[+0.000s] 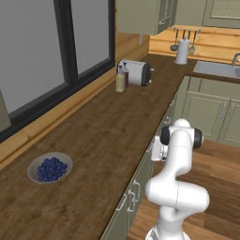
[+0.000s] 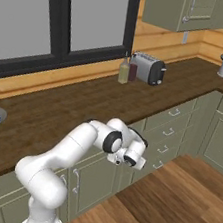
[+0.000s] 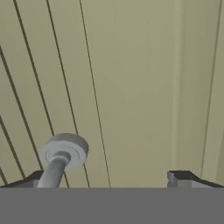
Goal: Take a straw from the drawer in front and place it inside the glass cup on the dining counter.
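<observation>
While the gripper (image 3: 109, 186) sits right up against the drawer (image 3: 131, 87) front, its two dark tips stand wide apart w/ the handle between them.

Going L to R in the hand view: one fingertip at the lower left, then the metal handle (image 3: 61, 157), its round mount on the sage panel w/ the bar coming toward the camera, just beside that left tip. Bare panelled front fills the middle. The other fingertip sits far right, well clear of the handle.

So the key relation: handle lies off to the left side of the jaw gap, not centred. Only one post is visible, so I can't tell which way the bar's long axis runs. My read: the gripper needn't shift toward the handle before closing, the fingers should shut on it.

In the right base view the hand (image 2: 127, 156) is low at the cabinet face under the worktop (image 2: 83, 109), pointed at the fronts. Bowl of blueberries (image 1: 49, 168) far left, toaster (image 1: 138, 72) farther back.

Drawer looks shut; the straw is presumably inside it. Step in hand: reach for the handle, pull not begun.
</observation>
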You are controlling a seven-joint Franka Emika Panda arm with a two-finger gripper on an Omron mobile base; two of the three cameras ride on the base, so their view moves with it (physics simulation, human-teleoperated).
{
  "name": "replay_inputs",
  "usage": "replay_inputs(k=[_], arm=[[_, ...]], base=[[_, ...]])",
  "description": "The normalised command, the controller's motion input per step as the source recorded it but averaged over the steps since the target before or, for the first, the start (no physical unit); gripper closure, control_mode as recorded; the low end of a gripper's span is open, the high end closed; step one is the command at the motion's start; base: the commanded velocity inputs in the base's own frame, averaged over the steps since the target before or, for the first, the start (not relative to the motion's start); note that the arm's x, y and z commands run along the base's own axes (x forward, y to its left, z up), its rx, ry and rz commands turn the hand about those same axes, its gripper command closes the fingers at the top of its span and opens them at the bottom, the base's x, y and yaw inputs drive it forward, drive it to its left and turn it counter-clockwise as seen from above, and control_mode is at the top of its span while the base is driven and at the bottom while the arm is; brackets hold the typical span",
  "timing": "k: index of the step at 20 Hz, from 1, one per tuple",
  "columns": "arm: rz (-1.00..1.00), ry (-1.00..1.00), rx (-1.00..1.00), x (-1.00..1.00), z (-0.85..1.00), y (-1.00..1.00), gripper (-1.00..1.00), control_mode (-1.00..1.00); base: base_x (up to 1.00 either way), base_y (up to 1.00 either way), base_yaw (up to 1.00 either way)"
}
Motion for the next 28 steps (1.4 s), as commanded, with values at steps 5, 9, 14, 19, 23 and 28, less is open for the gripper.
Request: replay_inputs(k=[5,9,14,19,23,28], arm=[[0.0,0.03,0.03,0.51,-0.19,0.2,1.0,-1.0],[0.0,0.08,0.0,0.04,-0.17,0.13,1.0,-1.0],[0.0,0.02,0.0,0.0,-0.02,0.0,1.0,-1.0],[-0.01,-0.03,0.0,-0.41,0.01,-0.14,1.0,-1.0],[-0.01,-0.04,0.0,-0.62,0.05,-0.29,1.0,-1.0],[0.0,-0.01,0.03,-0.65,0.06,-0.45,1.0,-1.0]], base=[[0.0,0.0,0.0],[0.0,0.0,0.0],[0.0,0.0,0.0],[0.0,0.0,0.0],[0.0,0.0,0.0],[0.0,0.0,0.0]])
